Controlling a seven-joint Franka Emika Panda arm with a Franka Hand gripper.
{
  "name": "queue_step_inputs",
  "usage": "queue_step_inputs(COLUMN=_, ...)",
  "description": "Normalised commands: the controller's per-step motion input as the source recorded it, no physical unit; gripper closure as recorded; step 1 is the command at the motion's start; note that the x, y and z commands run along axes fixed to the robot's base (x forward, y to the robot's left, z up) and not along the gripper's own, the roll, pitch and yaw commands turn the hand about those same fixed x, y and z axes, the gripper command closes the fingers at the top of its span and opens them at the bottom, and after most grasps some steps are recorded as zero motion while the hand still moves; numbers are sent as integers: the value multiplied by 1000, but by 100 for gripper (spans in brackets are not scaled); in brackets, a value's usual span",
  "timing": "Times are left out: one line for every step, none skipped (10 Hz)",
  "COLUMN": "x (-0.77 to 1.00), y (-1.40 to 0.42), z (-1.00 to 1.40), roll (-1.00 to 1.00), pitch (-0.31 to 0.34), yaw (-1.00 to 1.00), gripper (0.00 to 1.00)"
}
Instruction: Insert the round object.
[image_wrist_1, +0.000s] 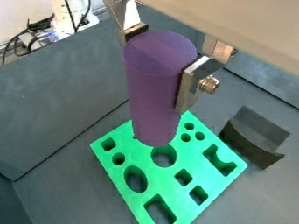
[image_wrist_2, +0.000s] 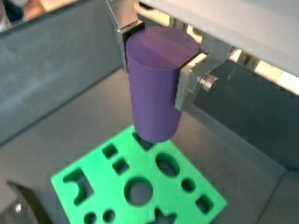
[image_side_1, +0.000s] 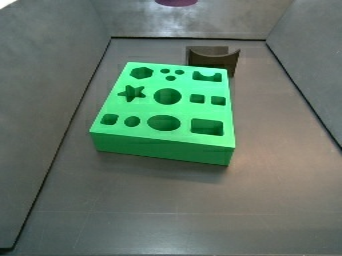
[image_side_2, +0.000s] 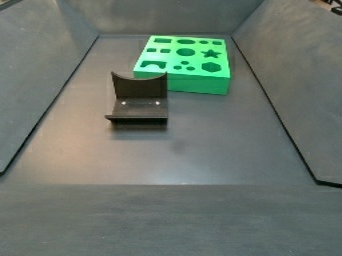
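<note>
We start with the dark table (image_side_1: 281, 190), which fills most of both side views and carries the green block (image_side_1: 160, 140) at the centre of one side view and at the upper middle of the other. Its top is cut with many shaped holes, and the middle round hole (image_side_1: 168, 97) looks about as wide as our peg.

The dark brown block (image_side_2: 136, 98) with a curved notch sits apart from the green one, left of centre in a side view; we leave it alone.

Our purple peg (image_wrist_1: 160, 83) hangs upright well above the green block, filling the middle of both wrist views; in a side view only its lower tip shows at the top edge.

The end effector (image_wrist_1: 165, 54) is clenched on the peg near its top, a silver finger (image_wrist_1: 193, 79) pressed flat to its side.

We judge the peg stiff, smooth and fairly light. Its matte skin should give fair grip, yet a round side against flat pads could let it tilt or slide. Holding it high leaves a long free end, so we think it must stay upright for a close fit.
</note>
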Motion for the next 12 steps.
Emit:
queue_step_inputs(x=0, y=331, z=-1000, roll=59, pitch=0, yaw=0, gripper=100)
queue_step_inputs(x=9, y=326, z=-1000, roll=49, pitch=0, yaw=0, gripper=100)
queue_step_inputs(x=9, y=326, z=-1000, roll=46, pitch=0, yaw=0, gripper=100)
queue_step_inputs(x=6, y=326, z=-1000, roll=44, pitch=0, yaw=0, gripper=100)
queue_step_inputs(x=0, y=334, z=-1000, roll=34, pitch=0, yaw=0, gripper=100)
queue_step_inputs(x=0, y=320, z=-1000, roll=19, pitch=0, yaw=0, gripper=100)
queue_step_inputs(x=0, y=286, z=-1000, roll=16, pitch=0, yaw=0, gripper=100)
queue_step_inputs(x=71, y=217, z=-1000, roll=0, pitch=-23, yaw=0, gripper=100)
queue_step_inputs(x=57, y=14, z=-994, roll=53, pitch=-109, yaw=0, gripper=100)
queue_step_inputs(x=9, y=-74, z=-866, roll=6, pitch=-194, yaw=0, gripper=100)
queue_step_inputs(x=-171, y=-63, z=-617, roll=0, pitch=-241, yaw=0, gripper=100)
queue_step_inputs(x=-200, y=0, z=-586, roll=0, pitch=-206, yaw=-20, gripper=100)
